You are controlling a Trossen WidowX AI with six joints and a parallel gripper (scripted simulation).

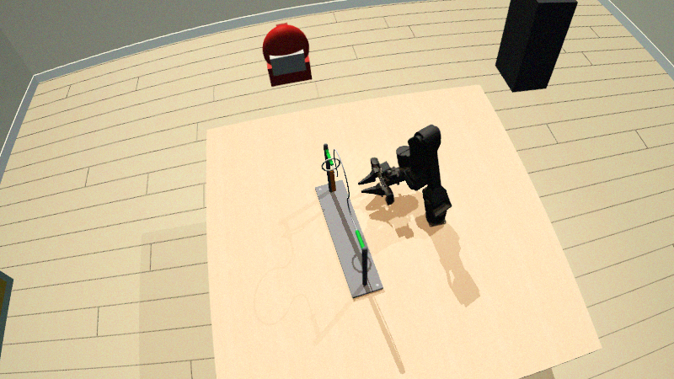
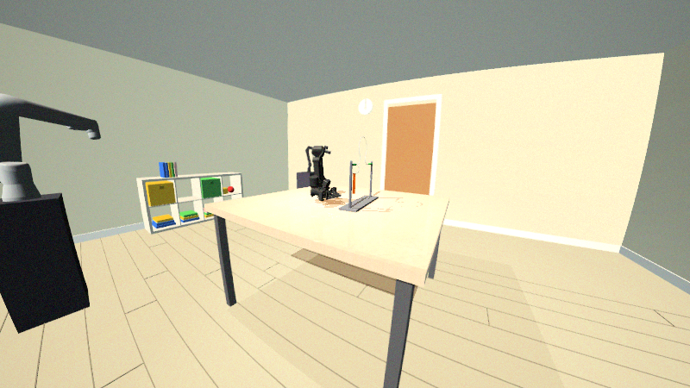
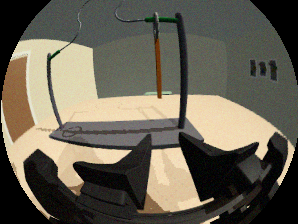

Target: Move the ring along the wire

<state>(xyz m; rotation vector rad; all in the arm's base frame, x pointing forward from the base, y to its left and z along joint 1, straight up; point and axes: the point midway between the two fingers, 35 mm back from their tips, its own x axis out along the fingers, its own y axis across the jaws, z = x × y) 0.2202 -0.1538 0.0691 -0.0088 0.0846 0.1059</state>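
Your black two-fingered claw [image 1: 361, 187] [image 2: 339, 194] [image 3: 165, 136], partly open and empty, points toward the slim orange handle [image 1: 332, 180] [image 2: 354, 183] [image 3: 159, 69], which hangs upright, ahead and higher.

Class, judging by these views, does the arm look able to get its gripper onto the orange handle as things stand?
Probably yes: the gripper is open and the orange handle hangs free below the wire, though the nearby post leaves limited room.
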